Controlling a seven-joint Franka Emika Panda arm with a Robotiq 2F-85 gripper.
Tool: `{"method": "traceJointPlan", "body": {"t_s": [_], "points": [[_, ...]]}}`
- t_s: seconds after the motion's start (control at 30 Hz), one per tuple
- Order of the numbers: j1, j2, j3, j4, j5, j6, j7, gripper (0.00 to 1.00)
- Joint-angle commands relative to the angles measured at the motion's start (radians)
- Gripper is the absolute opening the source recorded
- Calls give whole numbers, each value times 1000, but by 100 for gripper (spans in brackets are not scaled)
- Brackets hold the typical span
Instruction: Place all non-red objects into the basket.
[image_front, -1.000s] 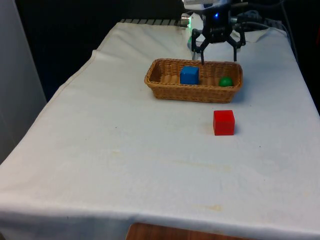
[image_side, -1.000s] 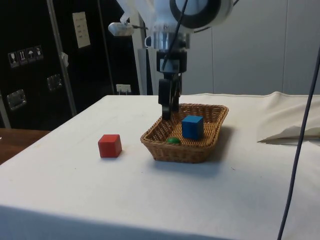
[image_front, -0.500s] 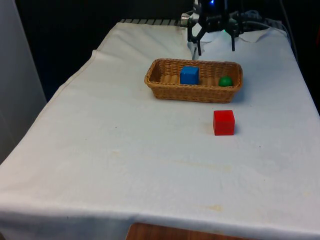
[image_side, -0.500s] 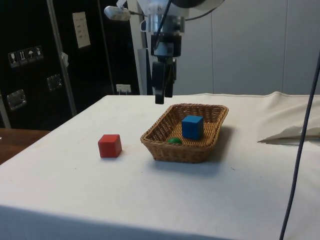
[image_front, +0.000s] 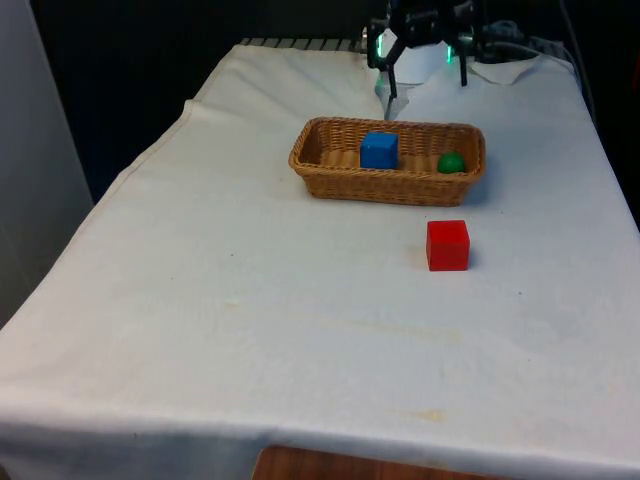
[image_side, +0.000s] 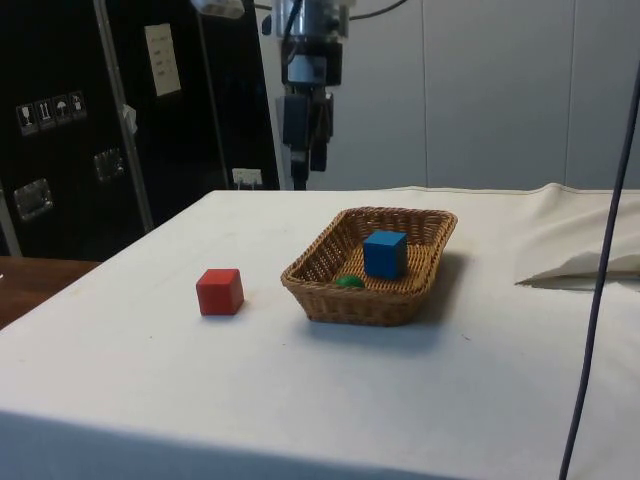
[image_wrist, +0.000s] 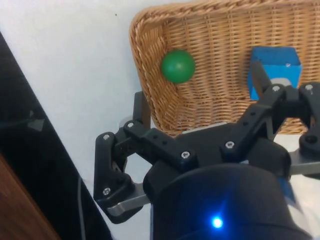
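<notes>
- Since 1 second ago, my gripper has risen higher above the basket and sits high above its near rim.
- I see the blue cube and green ball inside; the red cube stays on the cloth, nearer.
- Fingers spread, empty, pointing down.
</notes>
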Motion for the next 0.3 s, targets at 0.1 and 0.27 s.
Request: {"method": "traceJointPlan", "body": {"t_s": [0.1, 0.27], "points": [[-4, 11, -16, 50, -15, -56, -20, 100], [-1, 19, -27, 82, -6, -83, -42, 100]]}}
